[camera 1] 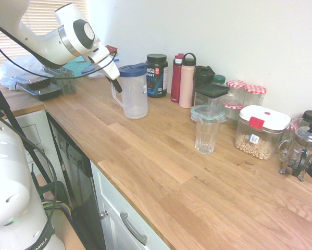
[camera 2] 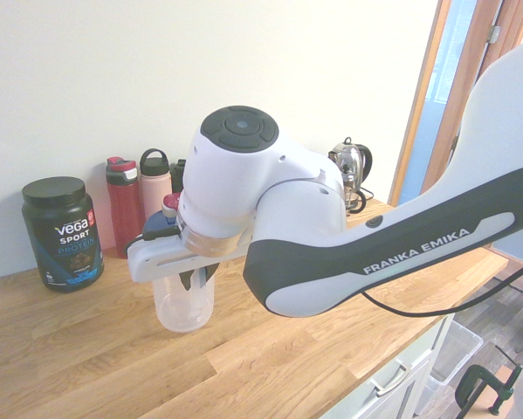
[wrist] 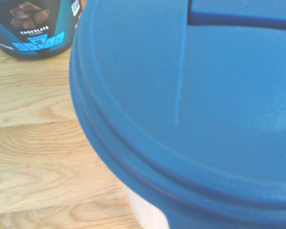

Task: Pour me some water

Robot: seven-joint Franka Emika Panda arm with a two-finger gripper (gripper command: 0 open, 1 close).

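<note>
In the first exterior view, the clear pitcher [camera 1: 135,96] stands upright on the wooden desk [camera 1: 161,182], left of centre in the upper half of the frame, with its blue lid [camera 1: 132,70] on. The tool [camera 1: 116,86] is narrow, its fingers drawn together at the upper part of the pitcher's handle [camera 1: 115,97]; the handle is gripped between them. The arm [camera 1: 67,39] enters from the upper left.

A clear drinking glass [camera 1: 205,134] stands upright right of centre, well apart from the pitcher. The black protein tub [camera 1: 157,76] is near the pitcher, at upper centre; the red bottle [camera 1: 176,79] and pink bottle [camera 1: 187,82] follow to its right. At the right side are a white-lidded container [camera 1: 261,133], partly filled with small pale pieces, and a French press [camera 1: 301,151]. The blue lid occupies most of the wrist view.
</note>
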